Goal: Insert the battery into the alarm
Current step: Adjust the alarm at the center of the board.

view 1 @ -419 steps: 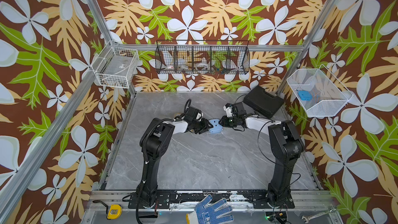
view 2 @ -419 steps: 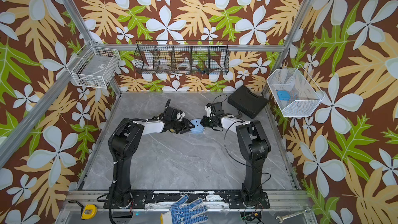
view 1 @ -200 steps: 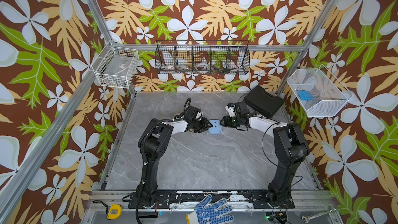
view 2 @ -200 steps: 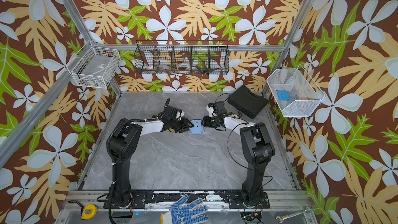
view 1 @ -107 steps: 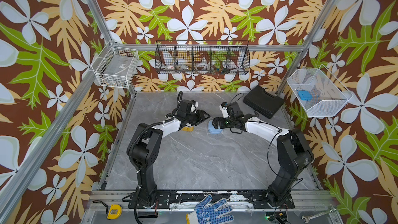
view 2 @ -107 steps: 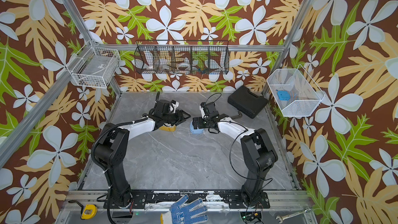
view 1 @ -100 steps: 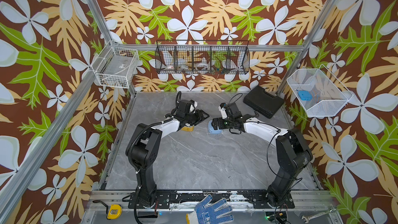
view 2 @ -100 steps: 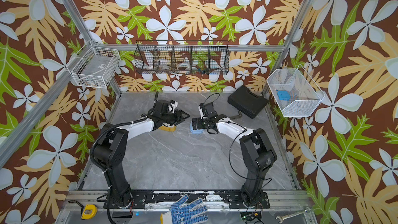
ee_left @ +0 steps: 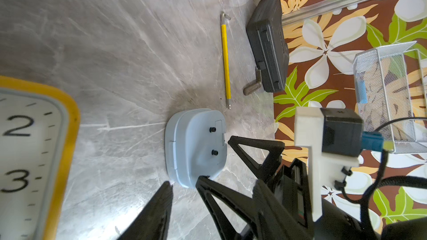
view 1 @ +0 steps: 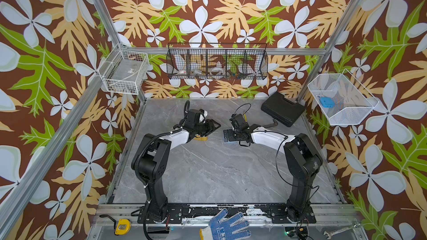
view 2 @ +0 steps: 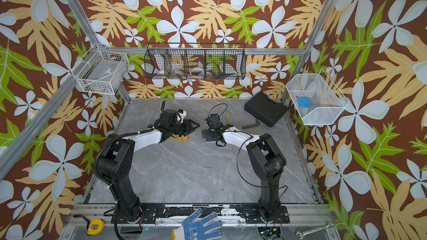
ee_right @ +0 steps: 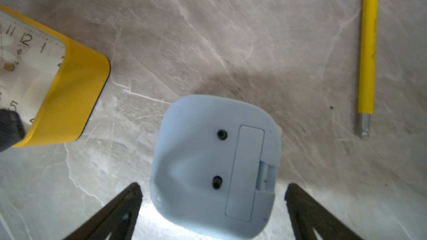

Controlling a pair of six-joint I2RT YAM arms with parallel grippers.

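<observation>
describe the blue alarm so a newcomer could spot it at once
On the grey marble table, look in the back half, below the open right gripper. There lies the blue alarm, a rounded square face down, showing two dark knobs and a closed battery cover; the neighbouring yellow clock shows its dial.

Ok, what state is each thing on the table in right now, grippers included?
blue alarm, face down, back up.
battery cover, shut.
battery, not visible.
yellow clock, face up, not held.
black case, closed.
left gripper, partly open, empty.
right gripper, wide open, straddling the blue alarm, not gripping.
</observation>
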